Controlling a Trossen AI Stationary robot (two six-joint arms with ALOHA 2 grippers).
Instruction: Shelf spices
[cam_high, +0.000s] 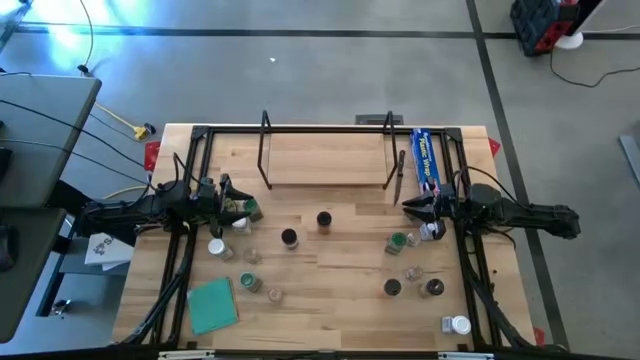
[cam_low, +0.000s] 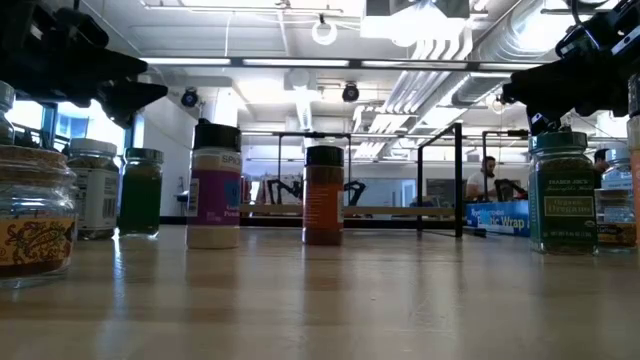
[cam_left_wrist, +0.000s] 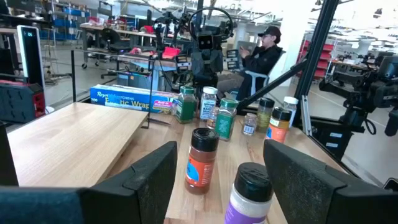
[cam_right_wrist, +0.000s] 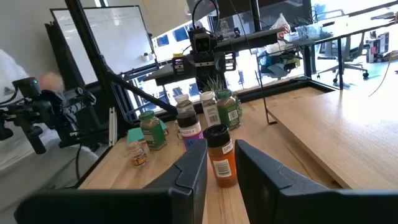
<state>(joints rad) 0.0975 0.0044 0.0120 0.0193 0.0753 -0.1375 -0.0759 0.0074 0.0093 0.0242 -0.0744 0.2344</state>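
Two arms flank your desk (cam_high: 340, 290) from above: the left gripper (cam_high: 232, 205) hangs at the left cluster of spices (cam_high: 245, 255), the right gripper (cam_high: 412, 208) by the blue wrap box (cam_high: 427, 160); the shelf (cam_high: 325, 160) stands empty at the far edge.

Low down, you see jars standing upright.

Your left wrist shows fingers (cam_left_wrist: 149, 177) spread wide, holding nothing.

Your right wrist shows fingers (cam_right_wrist: 193, 168) narrowly parted, empty.

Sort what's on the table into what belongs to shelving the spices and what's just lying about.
For the job:
- spice jars, scattered across the table, none on the shelf yet
- shelf along the far edge
- left hand and right hand, both empty

Lying about:
- blue wrap box beside the shelf
- teal square at the near left
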